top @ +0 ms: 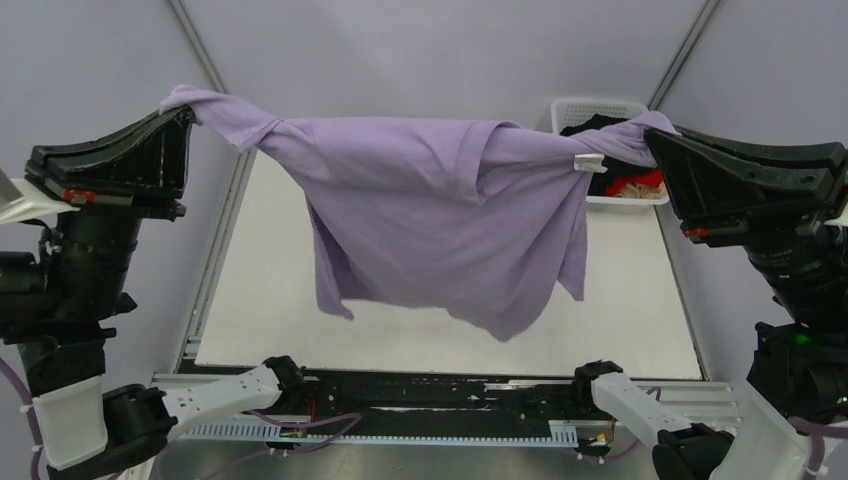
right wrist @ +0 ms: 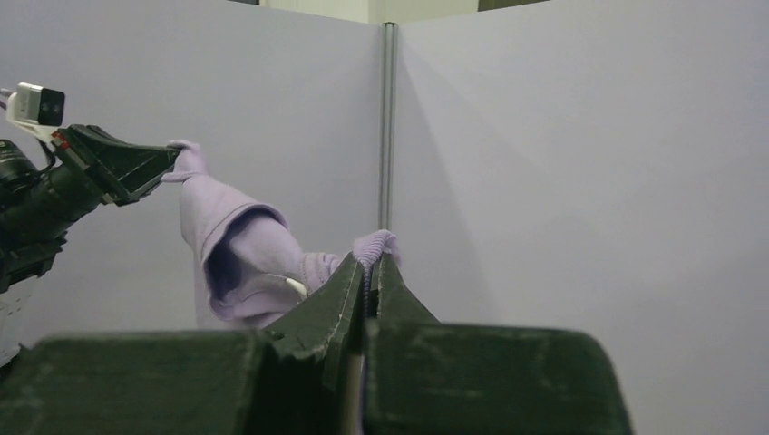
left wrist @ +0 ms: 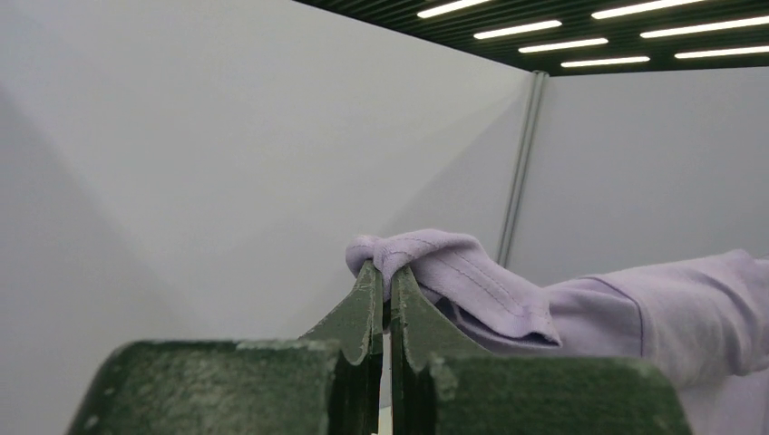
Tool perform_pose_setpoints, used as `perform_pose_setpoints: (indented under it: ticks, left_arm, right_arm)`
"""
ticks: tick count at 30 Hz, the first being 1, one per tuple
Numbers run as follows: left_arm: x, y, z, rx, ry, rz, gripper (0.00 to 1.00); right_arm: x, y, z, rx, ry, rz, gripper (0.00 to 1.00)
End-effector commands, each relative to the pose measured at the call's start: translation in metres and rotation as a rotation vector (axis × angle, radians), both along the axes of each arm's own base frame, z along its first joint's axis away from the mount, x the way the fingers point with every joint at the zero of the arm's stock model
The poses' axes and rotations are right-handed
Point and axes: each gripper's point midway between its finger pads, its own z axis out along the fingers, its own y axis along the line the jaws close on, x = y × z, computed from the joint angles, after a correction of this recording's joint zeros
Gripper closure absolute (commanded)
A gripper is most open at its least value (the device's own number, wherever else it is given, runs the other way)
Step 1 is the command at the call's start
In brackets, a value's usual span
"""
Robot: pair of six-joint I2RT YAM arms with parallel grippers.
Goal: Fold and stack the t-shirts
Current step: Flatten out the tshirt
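The light purple t-shirt (top: 440, 210) hangs stretched in the air between both grippers, well above the white table (top: 270, 300). My left gripper (top: 188, 112) is shut on its left end; the left wrist view shows the cloth (left wrist: 472, 281) pinched at the tips of that gripper (left wrist: 385, 272). My right gripper (top: 650, 135) is shut on the right end; the right wrist view shows a fold of cloth (right wrist: 245, 254) between the tips of that gripper (right wrist: 370, 265). Black and red shirts (top: 630, 180) lie in the basket, partly hidden by the purple shirt.
A white lattice basket (top: 590, 108) stands at the table's far right corner. Grey booth walls close in the back and sides. The arm bases and a cable rail (top: 400, 415) run along the near edge.
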Motion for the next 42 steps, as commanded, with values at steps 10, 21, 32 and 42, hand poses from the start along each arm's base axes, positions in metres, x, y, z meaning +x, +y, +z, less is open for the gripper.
perform_pose_setpoints:
  ticks: [10, 21, 32, 42]
  left_arm:
    - [0.235, 0.002, -0.159, 0.189, 0.542, 0.895, 1.0]
    - [0.435, -0.015, -0.423, 0.404, 1.115, 0.777, 0.12]
    - [0.385, -0.054, -0.449, 0.323, 1.223, 0.469, 0.0]
    - [0.244, -0.113, -0.548, 0.266, 1.446, 0.018, 0.0]
  right_arm:
    - [0.305, -0.026, -0.176, -0.035, 0.576, -0.507, 1.0]
    - [0.482, 0.004, -0.421, -0.186, 1.105, -0.449, 0.35]
    - [0.433, 0.026, -0.472, -0.238, 1.269, -0.266, 0.0]
    - [0.298, 0.02, -0.567, -0.217, 1.584, -0.266, 0.0]
